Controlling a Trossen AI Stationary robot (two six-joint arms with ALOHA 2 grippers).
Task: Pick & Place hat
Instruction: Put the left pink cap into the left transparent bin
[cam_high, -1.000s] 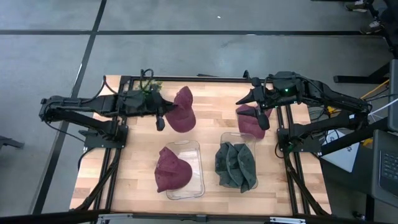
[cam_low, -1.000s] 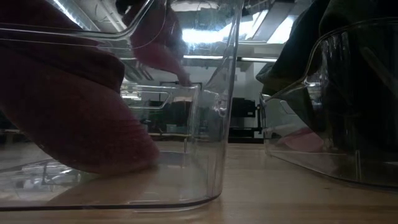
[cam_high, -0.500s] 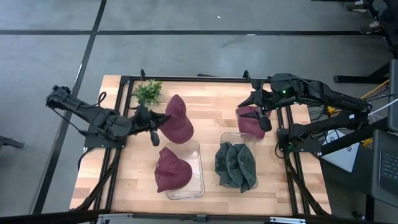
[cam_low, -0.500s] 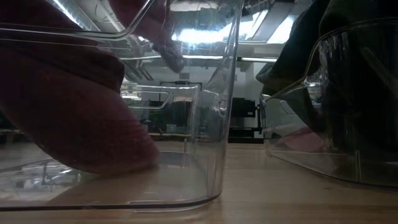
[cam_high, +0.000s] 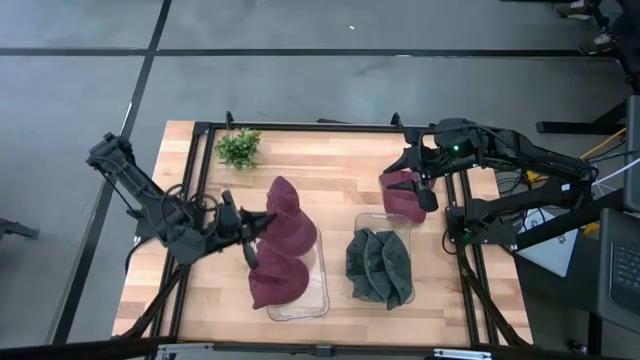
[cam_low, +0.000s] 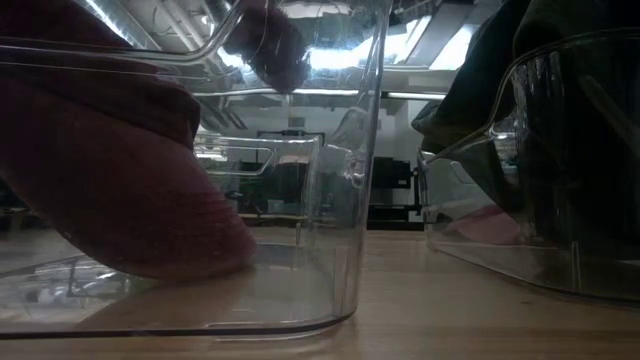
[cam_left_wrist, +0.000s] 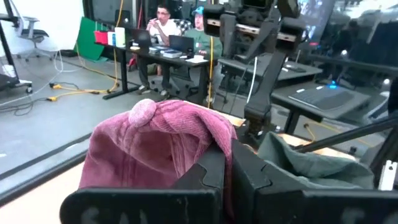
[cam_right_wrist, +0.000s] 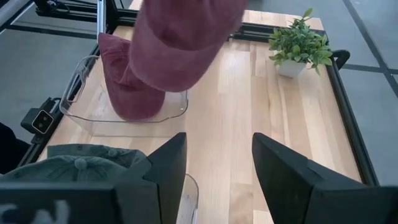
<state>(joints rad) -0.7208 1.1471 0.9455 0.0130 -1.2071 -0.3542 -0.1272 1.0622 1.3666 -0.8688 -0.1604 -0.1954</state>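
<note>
We've got the left gripper (cam_high: 250, 232) pinching a maroon hat (cam_high: 288, 220) over the bin (cam_high: 316, 285) at 6 o'clock, ready to drop; right gripper (cam_high: 418, 172) spread, waiting.

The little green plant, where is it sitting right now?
In the high view the little green plant stands at the table's far left corner, apart from the maroon hat carried over the clear bin.

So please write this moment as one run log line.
left gripper: shut on maroon hat, above clear bin | right gripper: open, above second maroon hat
</note>
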